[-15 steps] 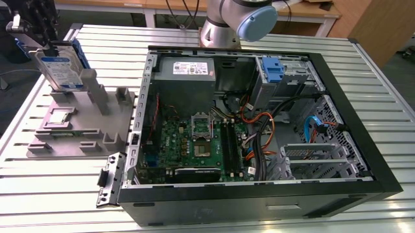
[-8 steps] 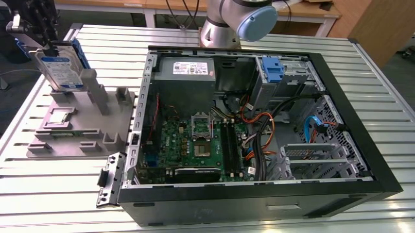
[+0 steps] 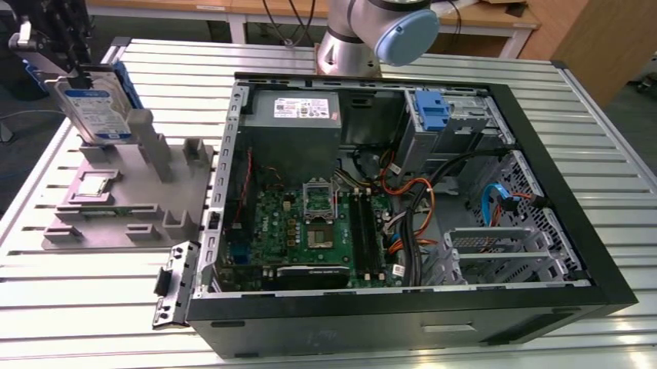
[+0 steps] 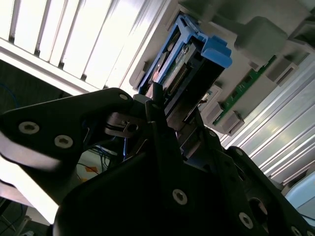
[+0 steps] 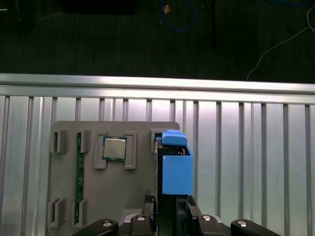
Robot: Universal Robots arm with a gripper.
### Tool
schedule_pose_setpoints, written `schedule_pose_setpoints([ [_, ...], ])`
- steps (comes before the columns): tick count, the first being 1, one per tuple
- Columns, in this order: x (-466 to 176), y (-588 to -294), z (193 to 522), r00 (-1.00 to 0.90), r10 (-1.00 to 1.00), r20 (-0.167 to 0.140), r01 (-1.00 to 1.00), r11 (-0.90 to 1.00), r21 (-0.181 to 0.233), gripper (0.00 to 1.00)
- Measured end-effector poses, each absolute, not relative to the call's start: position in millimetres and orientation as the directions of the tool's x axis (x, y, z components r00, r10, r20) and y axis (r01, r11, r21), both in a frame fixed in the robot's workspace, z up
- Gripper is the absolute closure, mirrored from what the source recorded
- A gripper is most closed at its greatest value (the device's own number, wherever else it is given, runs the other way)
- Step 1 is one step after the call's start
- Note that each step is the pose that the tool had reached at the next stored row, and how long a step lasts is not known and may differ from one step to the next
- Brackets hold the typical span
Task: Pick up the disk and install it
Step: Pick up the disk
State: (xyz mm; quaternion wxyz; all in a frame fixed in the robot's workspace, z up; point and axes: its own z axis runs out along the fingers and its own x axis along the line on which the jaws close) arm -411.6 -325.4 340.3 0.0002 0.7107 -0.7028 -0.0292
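- My pincer (image 5: 172, 211) is clamped on the top edge of the flat silver-grey hard disk with blue plastic rails (image 3: 95, 108).
- The disk stands upright at the grey plastic parts stand (image 3: 123, 219), well apart from the open black computer case (image 3: 411, 330).
- I judge this the pick-up step. Getting clear of the posts calls for a straight lift.

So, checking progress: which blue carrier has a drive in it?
The one on the grey fixture, holding the labelled hard drive; the blue bracket in the case is bare.
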Motion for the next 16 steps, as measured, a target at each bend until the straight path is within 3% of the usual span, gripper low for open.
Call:
schedule_pose_setpoints([
  [16,-411,-325,370,0.01,-0.999,-0.041,-0.999,-0.012,0.041,0.65],
])
